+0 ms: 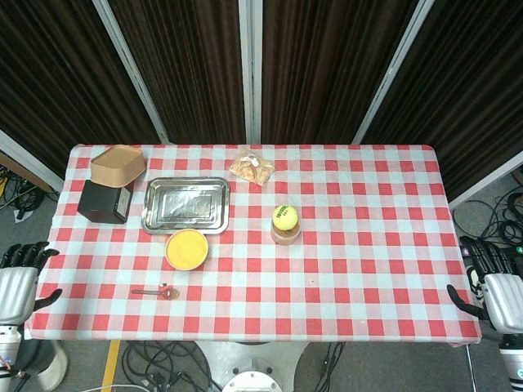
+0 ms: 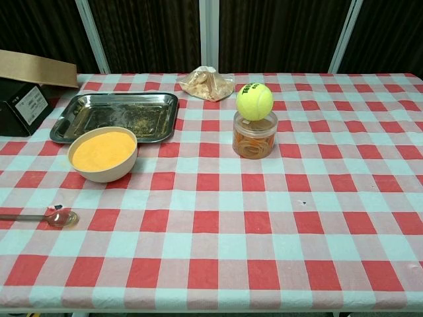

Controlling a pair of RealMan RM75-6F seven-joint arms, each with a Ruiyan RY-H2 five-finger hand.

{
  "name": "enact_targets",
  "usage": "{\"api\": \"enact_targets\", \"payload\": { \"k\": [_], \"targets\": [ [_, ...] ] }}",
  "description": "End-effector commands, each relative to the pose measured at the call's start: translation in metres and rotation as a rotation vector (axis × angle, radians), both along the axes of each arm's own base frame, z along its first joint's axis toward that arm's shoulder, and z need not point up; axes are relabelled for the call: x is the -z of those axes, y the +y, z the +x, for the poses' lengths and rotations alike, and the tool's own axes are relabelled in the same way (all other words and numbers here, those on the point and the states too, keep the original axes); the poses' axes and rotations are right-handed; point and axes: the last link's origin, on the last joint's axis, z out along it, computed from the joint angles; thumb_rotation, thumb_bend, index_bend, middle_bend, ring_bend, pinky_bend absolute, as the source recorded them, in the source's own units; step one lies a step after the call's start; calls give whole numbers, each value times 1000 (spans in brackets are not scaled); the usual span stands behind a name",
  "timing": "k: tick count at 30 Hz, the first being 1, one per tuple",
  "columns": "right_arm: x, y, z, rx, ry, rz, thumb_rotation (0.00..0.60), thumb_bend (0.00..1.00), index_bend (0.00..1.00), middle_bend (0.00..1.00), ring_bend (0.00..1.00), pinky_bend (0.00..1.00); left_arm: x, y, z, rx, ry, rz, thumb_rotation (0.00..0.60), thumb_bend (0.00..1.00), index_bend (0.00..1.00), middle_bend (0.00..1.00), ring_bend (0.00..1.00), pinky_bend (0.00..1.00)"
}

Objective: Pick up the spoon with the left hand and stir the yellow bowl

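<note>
A small spoon [image 1: 156,291] lies flat on the checked cloth near the front left, its bowl end pointing right; the chest view shows the spoon [image 2: 46,216] at the far left. Just behind it stands the yellow bowl [image 1: 186,249], filled with yellow-orange powder, seen as the bowl [image 2: 104,153] in the chest view. My left hand [image 1: 20,279] hangs off the table's left edge, fingers apart, holding nothing. My right hand [image 1: 494,282] sits off the right edge, also empty with fingers apart. Neither hand shows in the chest view.
A metal tray [image 1: 186,205] lies behind the bowl. A black box with a brown paper bowl [image 1: 117,166] on it stands at the back left. A tennis ball [image 1: 284,216] rests on a clear jar [image 2: 254,140]; a plastic snack bag [image 1: 252,167] lies at the back.
</note>
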Motion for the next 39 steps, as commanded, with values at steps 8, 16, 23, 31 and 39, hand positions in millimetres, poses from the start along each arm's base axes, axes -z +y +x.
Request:
{"api": "enact_targets", "payload": {
  "k": [8, 16, 23, 31, 39],
  "targets": [
    [-1, -2, -1, -2, 1, -5, 600, 272, 0, 78, 0, 0, 0, -1, 1, -6, -7, -7, 600, 87, 358, 298, 216, 165],
    [-6, -5, 0, -14, 13, -21, 600, 273, 0, 77, 0, 0, 9, 10, 4, 11, -41, -71, 600, 86, 359, 298, 216, 165],
    [-7, -13, 3, -19, 29, -17, 600, 273, 0, 77, 0, 0, 29, 38, 10, 30, -56, -194, 600, 158, 436, 415, 328, 238],
    [-4, -19, 5, -12, 32, 0, 600, 273, 0, 77, 0, 0, 75, 53, 18, 32, -138, -394, 600, 214, 541, 753, 705, 809],
    [-4, -19, 5, -9, 37, 2, 600, 272, 0, 77, 0, 0, 117, 48, 15, -12, -179, -462, 600, 208, 552, 891, 864, 958]
  ]
}}
